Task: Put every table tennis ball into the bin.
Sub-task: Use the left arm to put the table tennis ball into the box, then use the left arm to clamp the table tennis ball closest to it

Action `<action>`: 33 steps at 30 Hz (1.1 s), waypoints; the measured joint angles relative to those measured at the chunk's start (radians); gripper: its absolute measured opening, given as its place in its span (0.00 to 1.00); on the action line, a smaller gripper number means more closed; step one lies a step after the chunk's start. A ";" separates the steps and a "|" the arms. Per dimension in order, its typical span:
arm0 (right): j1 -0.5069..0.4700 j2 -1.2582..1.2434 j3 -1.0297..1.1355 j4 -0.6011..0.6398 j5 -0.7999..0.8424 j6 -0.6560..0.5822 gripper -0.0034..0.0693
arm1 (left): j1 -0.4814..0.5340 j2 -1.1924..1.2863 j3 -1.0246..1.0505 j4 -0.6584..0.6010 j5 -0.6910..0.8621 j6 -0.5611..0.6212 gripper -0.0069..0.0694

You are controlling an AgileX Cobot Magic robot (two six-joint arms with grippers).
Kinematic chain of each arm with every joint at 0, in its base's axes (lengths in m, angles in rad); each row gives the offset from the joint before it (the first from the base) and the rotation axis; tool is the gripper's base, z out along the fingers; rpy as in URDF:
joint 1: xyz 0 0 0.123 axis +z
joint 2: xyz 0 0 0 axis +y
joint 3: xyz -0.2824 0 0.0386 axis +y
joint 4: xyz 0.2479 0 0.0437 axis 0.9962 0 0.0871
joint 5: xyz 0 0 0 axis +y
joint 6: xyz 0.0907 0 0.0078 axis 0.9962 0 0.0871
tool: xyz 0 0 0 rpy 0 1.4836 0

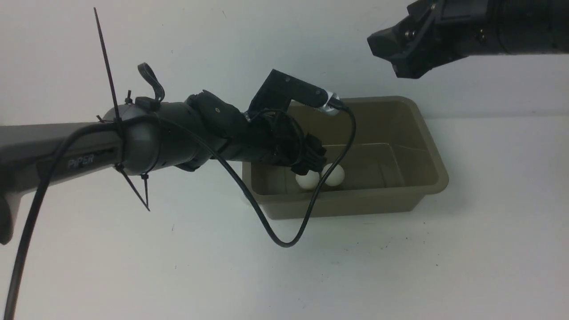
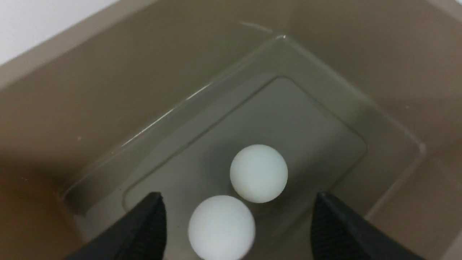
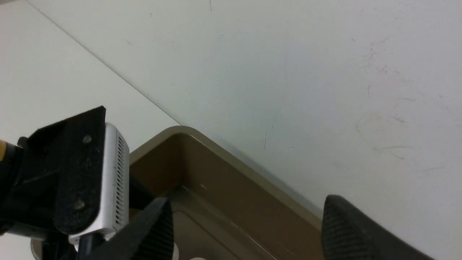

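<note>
The taupe bin (image 1: 346,206) stands at the table's far middle, against the wall. Two white table tennis balls (image 1: 306,180) (image 1: 335,174) lie side by side on its floor near the left end. My left gripper (image 1: 311,158) hangs inside the bin just above them. In the left wrist view that gripper (image 2: 238,196) is open: one ball (image 2: 221,227) sits between the spread fingers, touching neither, and the other ball (image 2: 258,173) lies just beyond. My right gripper (image 1: 386,55) hovers high above the bin's right end, open and empty, as the right wrist view (image 3: 249,199) also shows.
The left arm's black cable (image 1: 284,242) loops down over the bin's front wall to the table. The left wrist camera (image 3: 90,177) juts over the bin's rim (image 3: 223,155). A white wall rises directly behind the bin.
</note>
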 joint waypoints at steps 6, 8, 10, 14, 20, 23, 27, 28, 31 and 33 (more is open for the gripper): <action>0.000 0.000 0.000 0.000 0.008 -0.002 0.74 | 0.000 -0.010 0.000 0.002 0.056 -0.002 0.73; 0.000 0.000 0.000 0.000 0.009 -0.003 0.74 | 0.001 -0.030 0.000 0.029 0.067 -0.002 0.73; 0.000 0.000 0.000 0.000 0.010 -0.003 0.74 | 0.012 -0.064 0.000 0.068 0.099 -0.016 0.73; 0.000 0.000 0.000 0.000 0.011 -0.003 0.74 | 0.062 -0.122 0.000 0.148 0.204 -0.071 0.73; 0.000 0.000 0.000 0.000 0.011 -0.007 0.74 | 0.161 -0.192 0.000 0.398 0.412 -0.160 0.73; 0.000 0.000 0.000 0.000 0.011 -0.007 0.74 | 0.190 -0.197 0.000 0.504 0.466 -0.160 0.73; 0.000 0.000 0.000 0.000 0.011 -0.007 0.74 | 0.214 -0.197 0.000 0.609 0.511 -0.132 0.73; 0.000 0.000 0.000 0.000 0.011 -0.008 0.74 | 0.216 -0.197 0.000 0.617 0.519 -0.119 0.73; 0.000 0.000 0.000 0.000 0.011 -0.008 0.74 | 0.220 -0.197 0.000 0.623 0.539 -0.040 0.73; 0.000 0.000 0.000 0.000 0.013 -0.010 0.74 | 0.222 -0.197 0.000 0.611 0.554 0.018 0.73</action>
